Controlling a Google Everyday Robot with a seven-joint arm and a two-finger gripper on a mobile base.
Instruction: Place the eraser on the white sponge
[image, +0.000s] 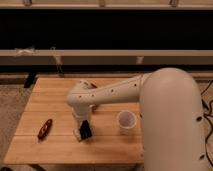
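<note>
My arm reaches in from the right and bends down over the wooden table (55, 150). The gripper (83, 131) hangs at its end, low over the table's front middle. A black block, the eraser (86, 130), shows right at the gripper's tip, standing tilted. A small cream-white piece, the white sponge (77, 134), peeks out just left of and below the eraser, touching or nearly touching it. The arm's wrist hides most of the sponge.
A white translucent cup (126, 121) stands right of the gripper. A red-and-dark elongated tool (45, 128) lies at the front left. An orange bowl (88, 85) shows partly behind the arm at the back. The table's front edge is close below the gripper.
</note>
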